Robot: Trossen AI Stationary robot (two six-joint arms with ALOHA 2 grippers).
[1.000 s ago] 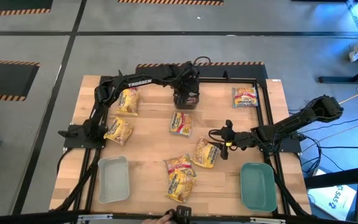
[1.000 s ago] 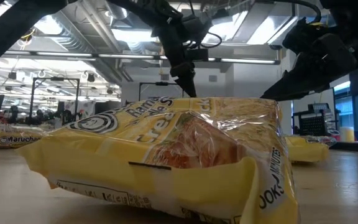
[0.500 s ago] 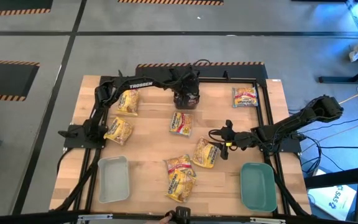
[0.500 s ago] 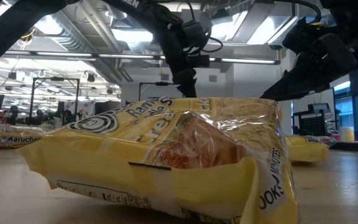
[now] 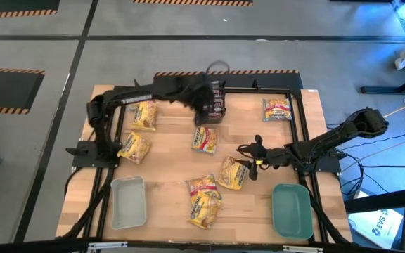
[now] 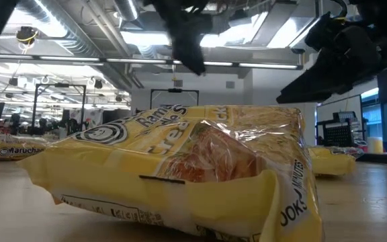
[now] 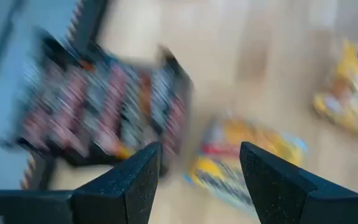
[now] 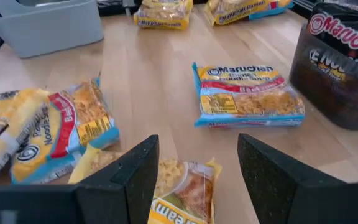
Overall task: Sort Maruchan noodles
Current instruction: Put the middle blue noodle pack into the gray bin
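My left claw (image 5: pixel 213 107) hangs near the far edge of the worktop (image 5: pixel 167 169), fingers spread and holding nothing, right by a dark stack of packets (image 5: pixel 214 105). My wrist view is smeared by motion, but it shows that dark stack (image 7: pixel 98 112) lying ahead of my fingers and to one side, with a yellow packet (image 7: pixel 247 158) beyond the gap between them.

That yellow packet (image 5: pixel 204 139) sits in the middle of the worktop, just nearer the front edge than the dark stack, its long axis running roughly front to back.

My right claw (image 5: pixel 253 163) waits lower, toward the right side, fingers parted and empty, with another yellow packet (image 5: pixel 232 173) touching or just beside its tip; in its own view that packet (image 8: pixel 182 196) peeks up between my fingers.

More packets lie near the left edge (image 5: pixel 144 114), near the front edge (image 5: pixel 202 198), and one in the far right corner (image 5: pixel 277 109).

I judge my left claw nearer the dark stack and my right nearer the packet at its tip.
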